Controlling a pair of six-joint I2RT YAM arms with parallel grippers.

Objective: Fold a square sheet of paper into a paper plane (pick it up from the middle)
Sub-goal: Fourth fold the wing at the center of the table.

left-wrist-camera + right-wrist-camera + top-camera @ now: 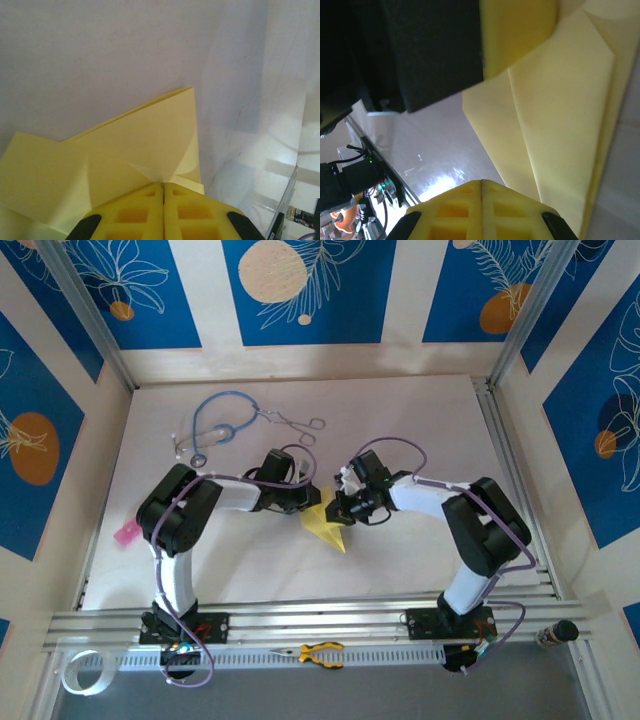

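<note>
So both arms are meeting mid-frame in the top view, right over the yellow paper (328, 522), which sits on the white tabletop (400, 420) a bit below center and is already partly folded, with a point aiming toward the lower right. The left hand (308, 502) comes in from the left and the right hand (340, 508) from the right, both at the paper's upper edge. On the left wrist cam the left hand (164, 186) has its 2 yellow fingers pressed flat together with no gap, and the paper (150, 135) runs right into the pinch, folded layers fanning out above it. Same on the right wrist cam: the right hand (481, 182) is fully closed, the paper (560, 115) reaching its fingertips. Further out there's a blue stethoscope (215, 430) and metal forceps (296, 425) in the upper left, a small pink object (125, 534) at the left edge, and yellow-handled pliers (320, 652) at the bottom rail.
</note>
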